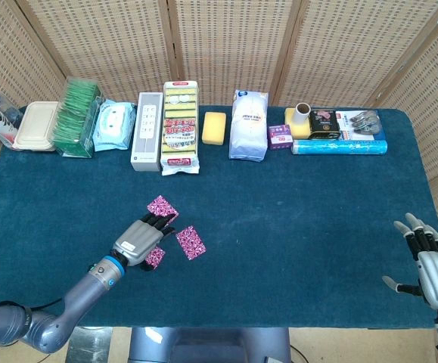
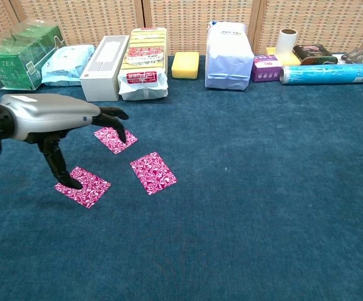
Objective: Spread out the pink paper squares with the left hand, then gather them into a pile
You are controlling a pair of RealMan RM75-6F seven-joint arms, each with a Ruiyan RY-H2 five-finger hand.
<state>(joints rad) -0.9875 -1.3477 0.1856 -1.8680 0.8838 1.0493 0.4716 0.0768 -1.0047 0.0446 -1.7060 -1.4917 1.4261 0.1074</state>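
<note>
Your left hand (image 2: 49,122) hovers with fingers (image 2: 115,115) spread, holding nothing, over three pink squares (image 2: 153,172) lying apart on the tabletop (image 2: 263,188). Press flat on the square at nine o'clock and slide it toward the middle one without lifting; your right hand (image 1: 434,268) rests open at four o'clock.

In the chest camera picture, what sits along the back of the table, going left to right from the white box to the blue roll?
White box → yellow-striped packet → yellow sponge → white bag → small purple box → blue roll.
</note>
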